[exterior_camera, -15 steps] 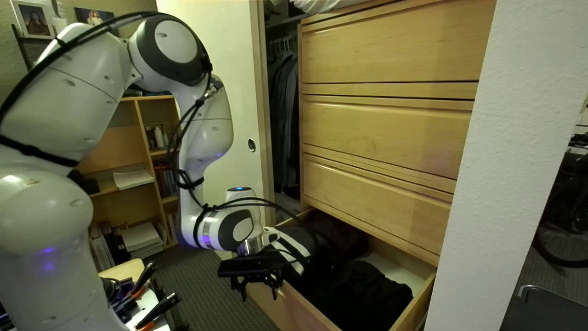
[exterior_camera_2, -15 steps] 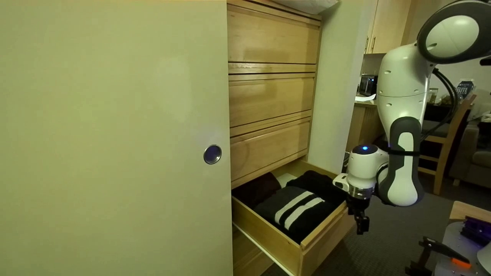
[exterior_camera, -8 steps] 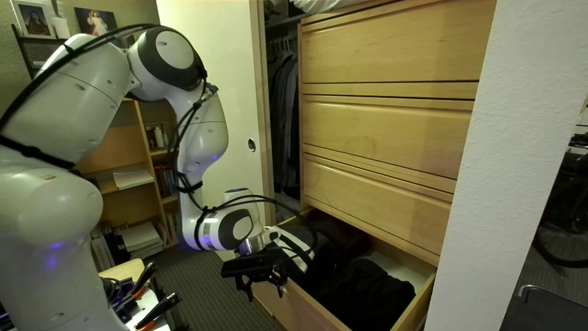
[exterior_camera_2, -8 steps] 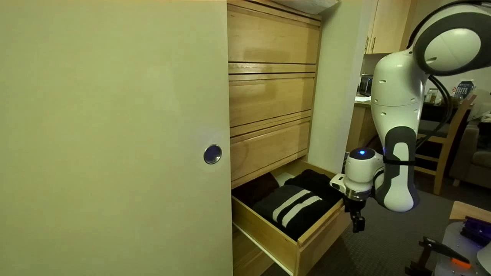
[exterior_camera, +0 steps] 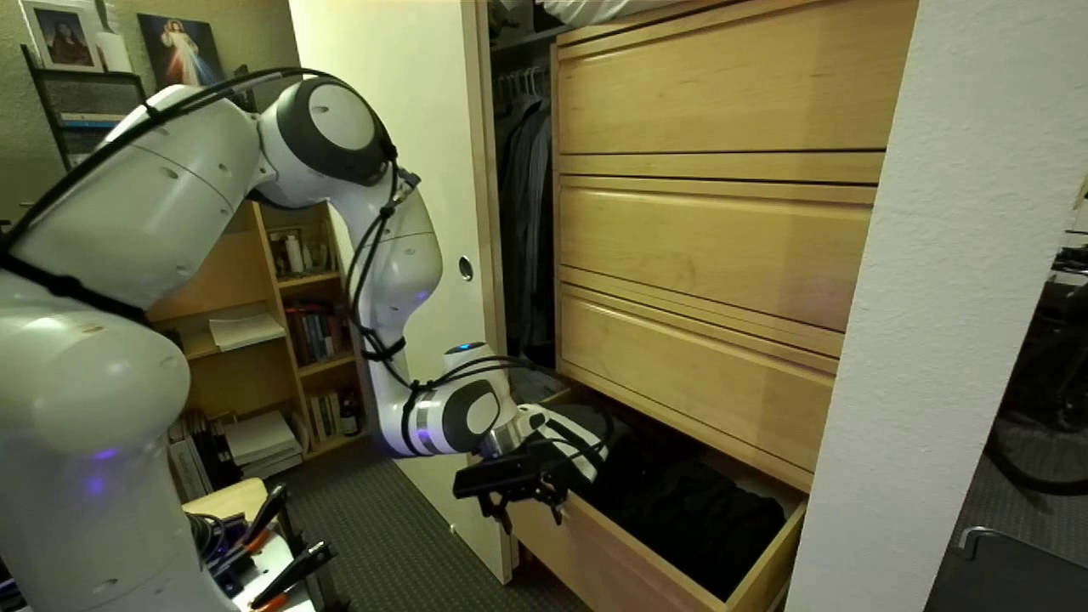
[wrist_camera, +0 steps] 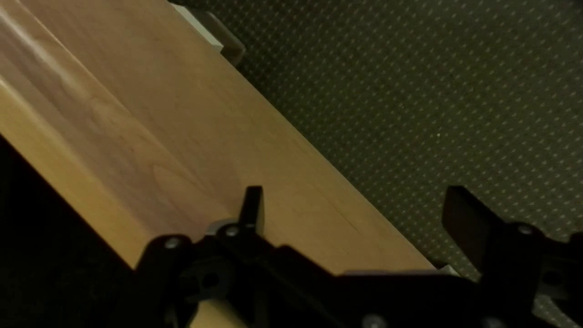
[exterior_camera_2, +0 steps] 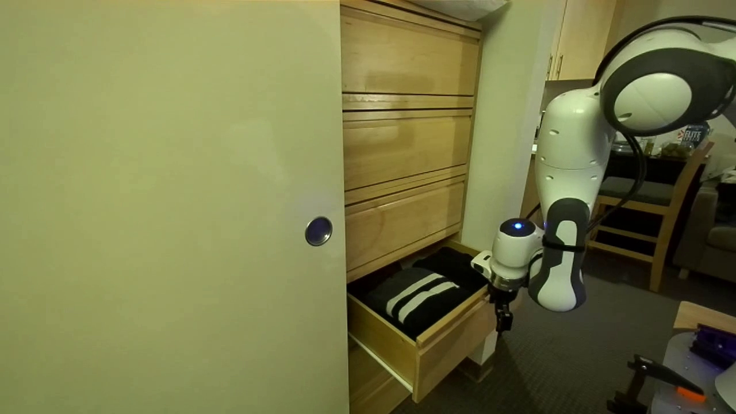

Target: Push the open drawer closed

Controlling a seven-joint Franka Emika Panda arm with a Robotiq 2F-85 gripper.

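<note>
While our hand is spread apart, the drawer lies left of it in an exterior view, so we should push far-left.

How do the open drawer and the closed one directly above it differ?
The open drawer juts out, while the drawer above sits shut. The open drawer shows its side wall and the dark clothes inside; the drawer above shows only its front. Both have light wooden fronts with no visible handle.
</note>
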